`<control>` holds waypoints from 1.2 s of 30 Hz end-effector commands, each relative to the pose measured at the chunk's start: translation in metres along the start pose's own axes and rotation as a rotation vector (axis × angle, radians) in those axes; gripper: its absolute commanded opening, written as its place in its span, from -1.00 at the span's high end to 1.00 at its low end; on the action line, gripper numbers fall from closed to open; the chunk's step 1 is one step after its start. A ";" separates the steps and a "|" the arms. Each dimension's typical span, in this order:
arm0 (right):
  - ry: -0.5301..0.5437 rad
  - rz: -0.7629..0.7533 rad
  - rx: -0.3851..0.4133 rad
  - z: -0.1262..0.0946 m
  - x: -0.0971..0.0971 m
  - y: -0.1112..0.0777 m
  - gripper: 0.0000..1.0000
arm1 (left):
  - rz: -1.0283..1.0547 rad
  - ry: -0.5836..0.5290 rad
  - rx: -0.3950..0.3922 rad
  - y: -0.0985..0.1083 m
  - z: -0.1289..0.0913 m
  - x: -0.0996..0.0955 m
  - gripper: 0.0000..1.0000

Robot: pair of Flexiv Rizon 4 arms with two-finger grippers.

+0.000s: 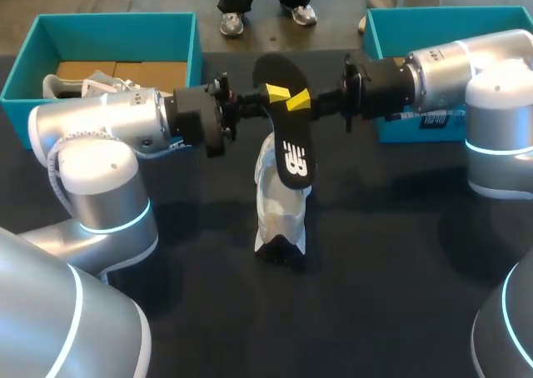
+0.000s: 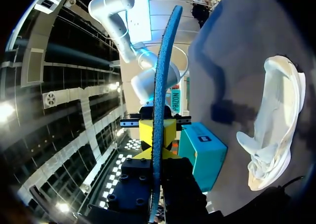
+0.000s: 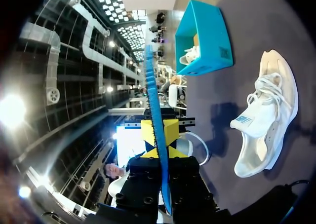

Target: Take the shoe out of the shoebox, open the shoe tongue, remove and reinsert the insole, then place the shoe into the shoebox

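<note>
Your left gripper (image 1: 277, 93) and right gripper (image 1: 298, 101) both have fingers pinched on the flat black insole (image 1: 293, 149). Tip it slowly into the white cloth shoe (image 1: 279, 216).

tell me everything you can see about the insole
The insole is a thin, foam-like sheet. Its face is black with a white logo near the lower end, and its edge looks blue in the wrist views. It is out of the shoe, held in the air at a tilt above the white shoe on the table. The left gripper and right gripper pinch it from opposite sides, nearer its wider end.
</note>
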State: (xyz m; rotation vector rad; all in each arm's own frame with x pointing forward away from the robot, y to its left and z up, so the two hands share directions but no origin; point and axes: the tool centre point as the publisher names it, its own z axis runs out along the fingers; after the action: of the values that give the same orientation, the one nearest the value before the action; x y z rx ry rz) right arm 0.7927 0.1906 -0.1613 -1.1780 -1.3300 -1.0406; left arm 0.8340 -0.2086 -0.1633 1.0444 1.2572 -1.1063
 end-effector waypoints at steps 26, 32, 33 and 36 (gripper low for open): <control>-0.064 0.041 -0.156 -0.046 -0.022 -0.023 -1.00 | -0.263 0.039 0.067 -0.037 -0.015 0.012 1.00; -0.099 0.036 -0.189 -0.061 -0.028 -0.031 -1.00 | -0.366 0.031 0.057 -0.056 -0.019 0.013 1.00; -0.101 0.037 -0.191 -0.062 -0.029 -0.031 -1.00 | -0.377 0.034 0.059 -0.058 -0.020 0.014 1.00; -0.110 0.039 -0.201 -0.067 -0.033 -0.035 -1.00 | -0.407 0.028 0.066 -0.068 -0.022 0.014 1.00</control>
State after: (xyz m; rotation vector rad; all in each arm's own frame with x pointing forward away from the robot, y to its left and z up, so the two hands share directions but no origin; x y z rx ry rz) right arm 0.7761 0.1225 -0.1882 -1.4024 -1.3110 -1.0989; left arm 0.7741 -0.2047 -0.1790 0.8912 1.4970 -1.4608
